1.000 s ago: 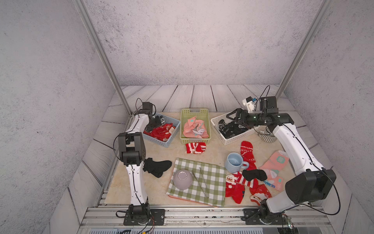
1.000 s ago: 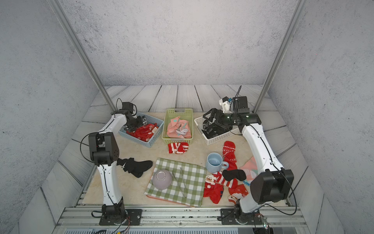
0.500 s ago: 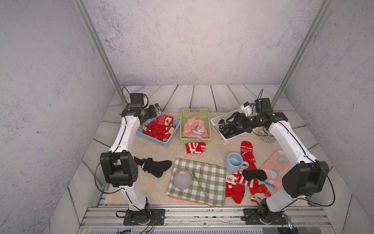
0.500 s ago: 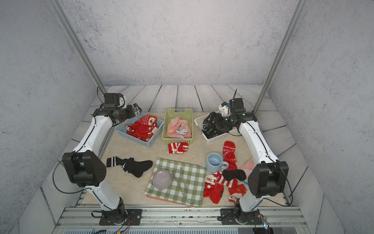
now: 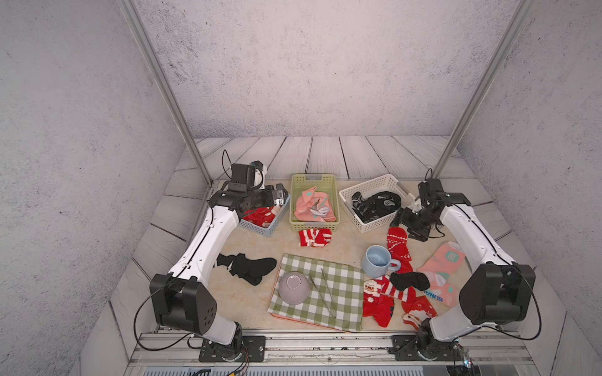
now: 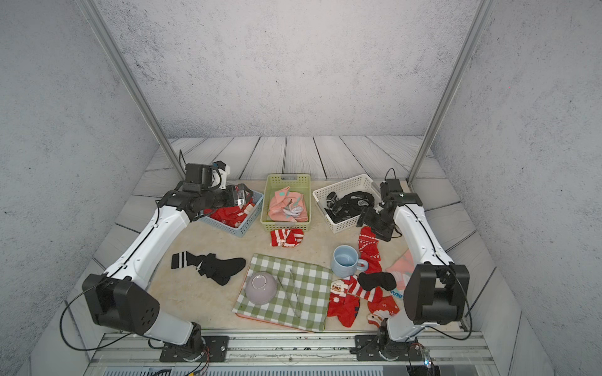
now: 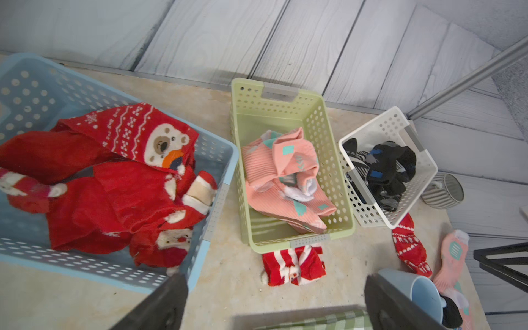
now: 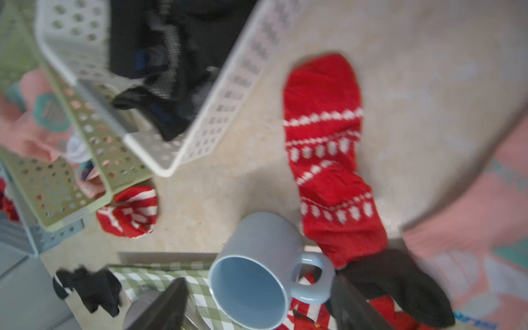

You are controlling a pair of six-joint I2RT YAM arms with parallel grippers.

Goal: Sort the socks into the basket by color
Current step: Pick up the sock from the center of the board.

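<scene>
Three baskets stand at the back. The blue basket (image 5: 265,228) holds red socks (image 7: 120,183), the green basket (image 5: 314,179) pink socks (image 7: 283,174), and the white basket (image 5: 365,187) black socks (image 7: 385,171). Loose on the table lie a red striped sock (image 5: 314,237), a red patterned sock (image 5: 399,249), a black pair (image 5: 247,267), a black sock (image 5: 410,281), pink socks (image 5: 444,260) and red Santa socks (image 5: 381,299). My left gripper (image 5: 280,198) hovers open and empty over the blue basket. My right gripper (image 5: 406,228) hangs open and empty just beyond the red patterned sock, beside the white basket.
A blue mug (image 5: 376,262) stands against the red patterned sock. A green-and-white checked cloth (image 5: 342,286) near the front carries an upturned grey bowl (image 5: 293,288) and a pair of thin sticks (image 5: 325,293). A striped cup (image 7: 443,191) sits to the right of the white basket.
My left gripper has lifted out of the blue basket, leaving a red sock there. My right gripper has pulled out of the white basket, to the right and down towards the red patterned sock.
</scene>
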